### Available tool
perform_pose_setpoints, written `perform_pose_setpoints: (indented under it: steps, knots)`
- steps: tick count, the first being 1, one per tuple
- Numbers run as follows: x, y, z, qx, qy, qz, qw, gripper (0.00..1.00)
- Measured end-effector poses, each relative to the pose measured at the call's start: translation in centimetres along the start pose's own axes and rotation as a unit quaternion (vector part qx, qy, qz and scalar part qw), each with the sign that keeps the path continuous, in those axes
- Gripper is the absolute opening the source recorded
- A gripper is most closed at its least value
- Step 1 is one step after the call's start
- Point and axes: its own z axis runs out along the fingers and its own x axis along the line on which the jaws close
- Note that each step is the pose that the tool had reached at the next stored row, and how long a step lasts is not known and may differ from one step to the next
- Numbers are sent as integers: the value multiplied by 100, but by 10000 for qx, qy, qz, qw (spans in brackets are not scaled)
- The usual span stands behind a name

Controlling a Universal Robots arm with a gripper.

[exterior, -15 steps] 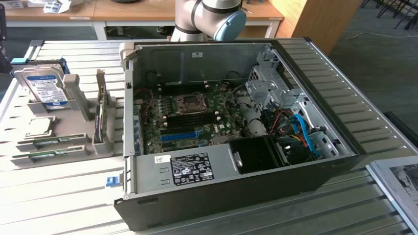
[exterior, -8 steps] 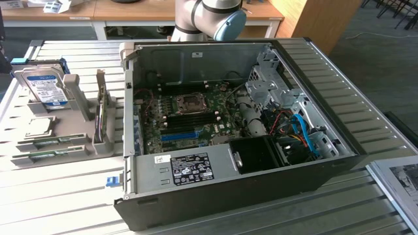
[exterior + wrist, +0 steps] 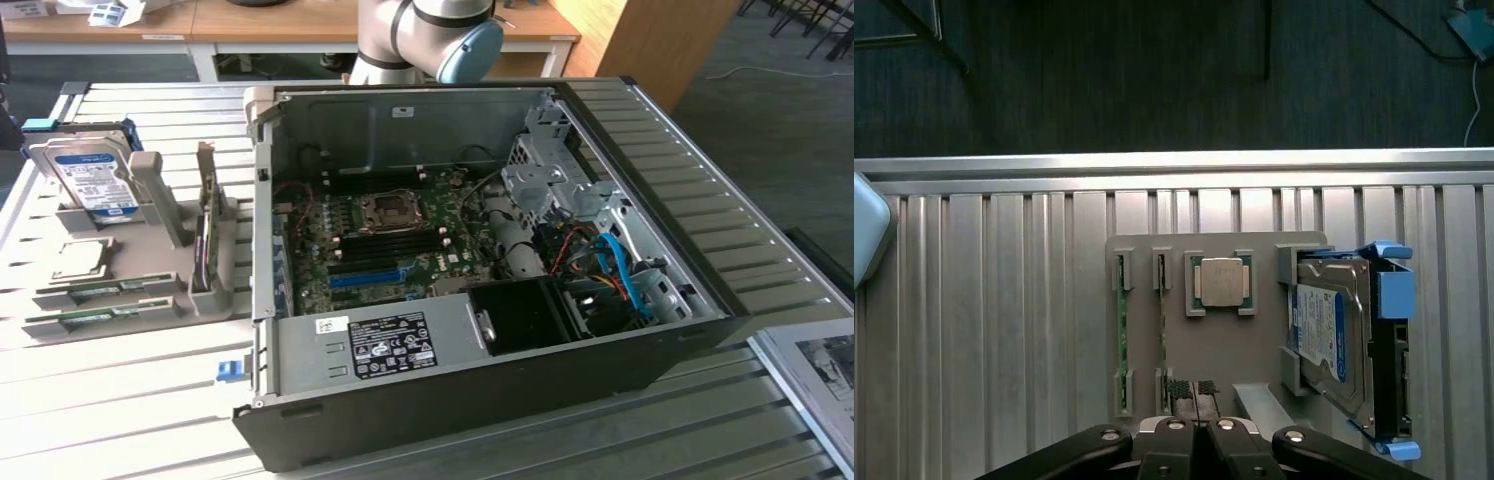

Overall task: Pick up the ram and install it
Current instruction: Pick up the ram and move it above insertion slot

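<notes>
Ram [image 3: 100, 290] stands on edge in a grey holder [image 3: 180, 305] at the exterior view's left; moulded slots locate each part for pickup. Count: two upright sticks, apparently a larger card [image 3: 207, 235] standing on edge, one processor [image 3: 80, 260], one hard drive [image 3: 96, 180]. Rightward, one open computer case [image 3: 534, 390] stands beside the holder. Above the holder, the gripper [image 3: 1192, 388] hovers with jaws closed, holding nothing.

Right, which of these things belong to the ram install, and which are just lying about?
Job: ram sticks in the grey rack; motherboard in the open case; pincer, shut.
Lying about: hard drive; processor chip.
</notes>
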Motion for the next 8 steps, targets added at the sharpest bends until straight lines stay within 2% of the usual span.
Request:
perform_pose_setpoints:
  steps: [4, 8]
  knots:
    - [0, 0, 0, 23, -1, 0, 10000, 10]
    - [0, 1, 0, 23, -2, 0, 10000, 10]
